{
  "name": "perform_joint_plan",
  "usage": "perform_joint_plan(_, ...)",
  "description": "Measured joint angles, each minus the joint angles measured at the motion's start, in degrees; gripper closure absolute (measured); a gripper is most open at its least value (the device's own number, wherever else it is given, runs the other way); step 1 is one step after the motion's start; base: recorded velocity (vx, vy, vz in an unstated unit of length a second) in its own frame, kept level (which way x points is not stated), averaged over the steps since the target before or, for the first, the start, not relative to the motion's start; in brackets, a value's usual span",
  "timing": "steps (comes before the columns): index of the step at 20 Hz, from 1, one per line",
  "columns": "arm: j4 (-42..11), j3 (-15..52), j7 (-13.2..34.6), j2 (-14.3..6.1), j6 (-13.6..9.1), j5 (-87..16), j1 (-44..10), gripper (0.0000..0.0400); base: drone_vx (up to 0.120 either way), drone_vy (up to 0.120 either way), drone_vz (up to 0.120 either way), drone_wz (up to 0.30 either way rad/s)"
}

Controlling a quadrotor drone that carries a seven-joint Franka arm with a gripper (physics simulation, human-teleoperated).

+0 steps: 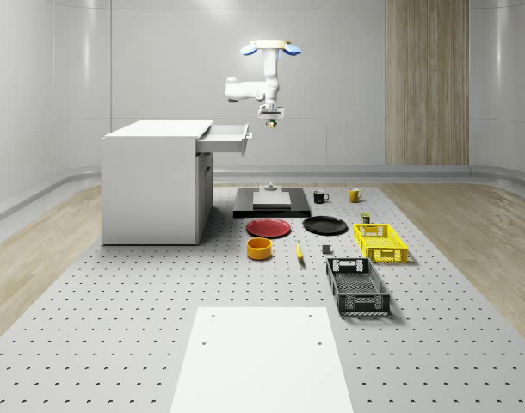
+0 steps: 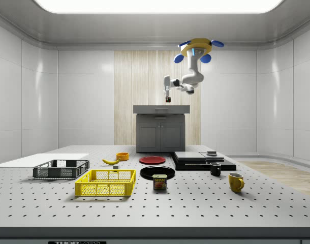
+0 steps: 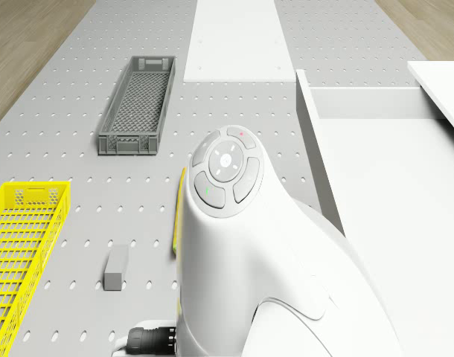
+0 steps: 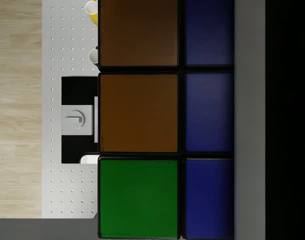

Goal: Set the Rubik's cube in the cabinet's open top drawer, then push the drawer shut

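Drone [image 1: 270, 47] hovers beyond open drawer [image 1: 225, 136] front edge; gripper [image 1: 269, 120] clamped on Rubik's cube [image 4: 162, 120], clear air below

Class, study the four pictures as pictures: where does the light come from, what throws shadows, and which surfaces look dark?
Side view: a bright ceiling panel lights the room, with soft shadows under the yellow basket. Whole-scene view: faint shadows beside the cabinet. Wrist view: the Rubik's cube looms close, its colours dim and shaded, beside a black band.
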Motion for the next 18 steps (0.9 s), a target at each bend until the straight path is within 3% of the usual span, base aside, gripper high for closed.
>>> perform_joint_plan(18, 0.02, 0.08, 0.08, -0.63, 0.59, 0.25, -0.11, 0.0075, 0.000, -0.120, 0.000, 0.000)
